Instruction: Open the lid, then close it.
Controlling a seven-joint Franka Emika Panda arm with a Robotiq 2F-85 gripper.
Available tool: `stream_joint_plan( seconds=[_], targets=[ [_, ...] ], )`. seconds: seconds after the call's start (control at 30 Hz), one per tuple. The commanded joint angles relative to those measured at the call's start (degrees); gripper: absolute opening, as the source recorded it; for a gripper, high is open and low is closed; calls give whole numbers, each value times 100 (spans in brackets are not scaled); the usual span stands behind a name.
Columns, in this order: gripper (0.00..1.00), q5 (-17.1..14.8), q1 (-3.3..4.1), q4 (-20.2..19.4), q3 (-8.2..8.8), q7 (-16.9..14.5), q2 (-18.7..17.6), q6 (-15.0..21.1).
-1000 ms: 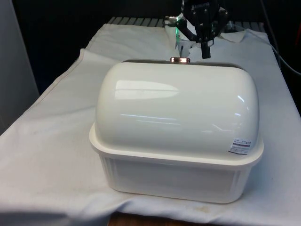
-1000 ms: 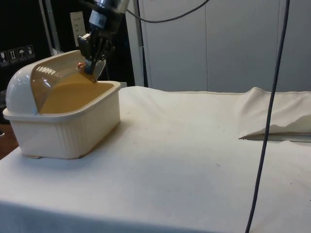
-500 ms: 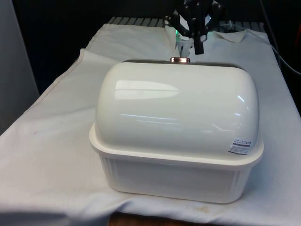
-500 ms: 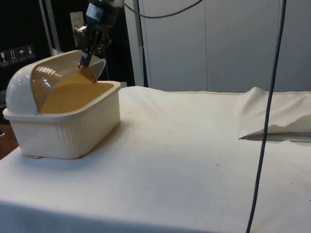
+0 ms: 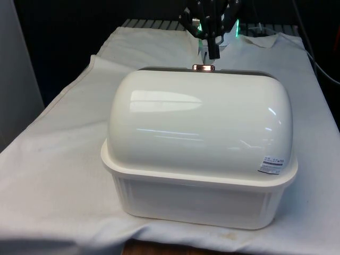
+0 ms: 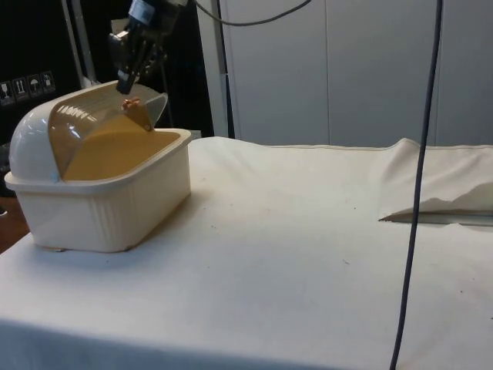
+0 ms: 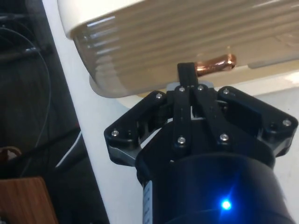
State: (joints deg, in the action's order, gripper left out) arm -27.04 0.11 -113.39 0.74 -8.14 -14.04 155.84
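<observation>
A cream bread box (image 5: pixel 202 138) stands on the white cloth with its domed back towards the front view. In the side view its ribbed translucent lid (image 6: pixel 88 108) is rolled back over the dome, and the inside of the base (image 6: pixel 115 150) lies open. A small copper handle (image 6: pixel 131 102) sits on the lid's edge, also seen as the handle (image 5: pixel 203 67) at the top of the dome. My gripper (image 6: pixel 123 86) hangs just above that handle, shut with nothing between its fingers. From the wrist, the gripper (image 7: pixel 186 70) has the handle (image 7: pixel 216 64) just beside its tips.
A black cable (image 6: pixel 420 193) hangs down at the side view's right. The cloth is rucked into a fold (image 6: pixel 439 204) there. Open cloth (image 6: pixel 293 247) stretches beside the box.
My gripper has risen off the copper handle and moved up and to the left. The lid stays rolled back as before.
</observation>
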Motion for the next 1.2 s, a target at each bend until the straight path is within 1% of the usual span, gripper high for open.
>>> stream_joint_plan(
  seconds=[0.0, 0.03, 0.17, 0.2, 0.23, 0.27, 0.37, 0.47, 0.5, 0.6, 0.77, 0.8, 0.83, 1.03, 1.07, 1.1, 1.17],
  targets=[
    [0, -201, -57, 29, -69, -115, 40, -40],
    [0, -241, -63, 34, -63, -132, 46, -52],
    [0, -298, -40, 29, -46, -149, 23, -34],
    [0, -286, -29, 29, -46, -132, -17, 0],
    [0, -183, -11, 6, 6, -69, 11, -29],
    [0, -275, -29, 29, -40, -126, -40, 6],
    [0, -235, -11, 69, -29, -74, -132, 52],
    [0, -206, -11, 143, -6, -11, -258, 115],
    [0, -183, -11, 115, -6, -29, -223, 74],
    [0, -206, -11, 189, 11, 57, -327, 149],
    [0, -183, 0, 155, 34, 143, -315, 155],
    [0, -183, -11, 172, 17, 103, -281, 74],
    [0, -178, 0, 138, 34, 155, -298, 149],
    [0, -172, 23, -63, 29, 241, -206, 155],
    [0, -183, -6, 0, 11, 178, -206, 74],
    [0, -172, 23, -97, 23, 252, -201, 160],
    [0, -172, 29, -160, 17, 286, -195, 149]
  ],
)
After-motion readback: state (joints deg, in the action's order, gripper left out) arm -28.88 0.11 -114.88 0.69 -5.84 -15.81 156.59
